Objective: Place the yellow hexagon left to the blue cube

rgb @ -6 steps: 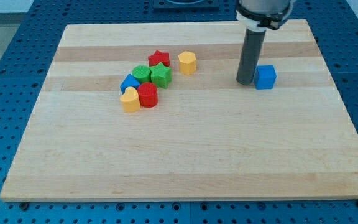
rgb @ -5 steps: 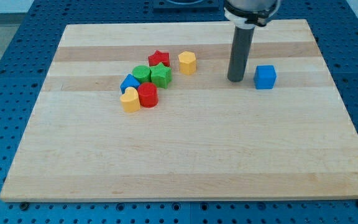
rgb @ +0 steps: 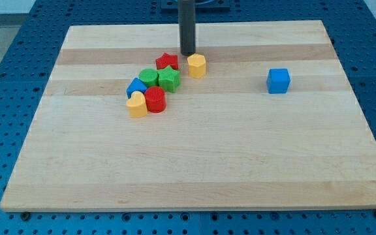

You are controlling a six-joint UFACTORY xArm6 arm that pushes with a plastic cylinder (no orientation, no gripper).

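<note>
Camera view shows one pale wooden board [rgb: 194,163] lying on a blue perforated table [rgb: 5,78], with eight small coloured blocks on it. There are two yellow blocks, two green, two blue and one red star, plus one red cylinder, so eight in all: the yellow hexagon [rgb: 196,66], a rounded yellow block [rgb: 136,104], a red star-shaped block [rgb: 167,61], a red cylinder [rgb: 155,99], a green star-like block [rgb: 169,79], a second green rounded block [rgb: 148,77], a small blue block [rgb: 136,87] of unclear shape, and the blue cube [rgb: 279,81]. The yellow hexagon sits near the cluster's upper right edge, well apart from the blue cube, which stands alone toward the view's right. My tip [rgb: 187,53] has no jaws to open or close; it rests just beside the hexagon's upper left, between it and the red star.
</note>
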